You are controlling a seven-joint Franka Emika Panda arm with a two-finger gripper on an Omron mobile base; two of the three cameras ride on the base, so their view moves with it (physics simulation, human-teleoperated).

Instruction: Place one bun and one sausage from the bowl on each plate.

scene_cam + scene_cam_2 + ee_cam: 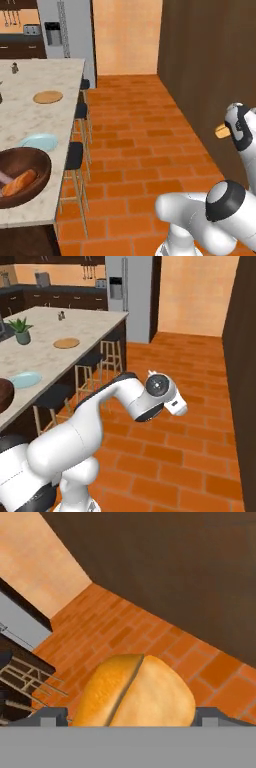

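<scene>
1. The counter [35, 115], a pale marble island, is running along the left of the scene with stools [75, 155] tucked under its right edge; brick floor [140, 150] is lying between it and the dark wall on the right.
2. The arm [120, 401] is reaching out over that open floor, well to the right of the counter, so the carry to the counter is not yet done.
3. The bowl [35, 157], dark brown and deep, is sitting at the near left on the counter. One bun [20, 183] and a pinkish sausage [5, 178] are lying inside it, touching or nearly so.
4. One plate [42, 141], pale blue, is lying just beyond the bowl, its near edge partly hidden by the bowl's rim. It looks bare. A tan round board [48, 97] is lying farther along; judged the second plate, also a target.
5. The gripper [131, 717] is clamped on a second bun [135, 692], jaws set wide on either flank; in the left base view the roll's orange end [223, 131] is poking out from the hand.
6. Step in hand, as judged: carrying this bun leftward to the blue plate.
7. To do it well:
   - be keeping the squeeze steady, since the roll is round and soft and could be slipping;
   - be travelling high enough to clear the stool tops and the bowl rim;
   - be coming down over the middle of the plate, not the bowl-side edge;
   - be releasing only once the bun is touching or just above the plate, so it is not rolling off;
   - be leaving room beside it for the sausage.
</scene>
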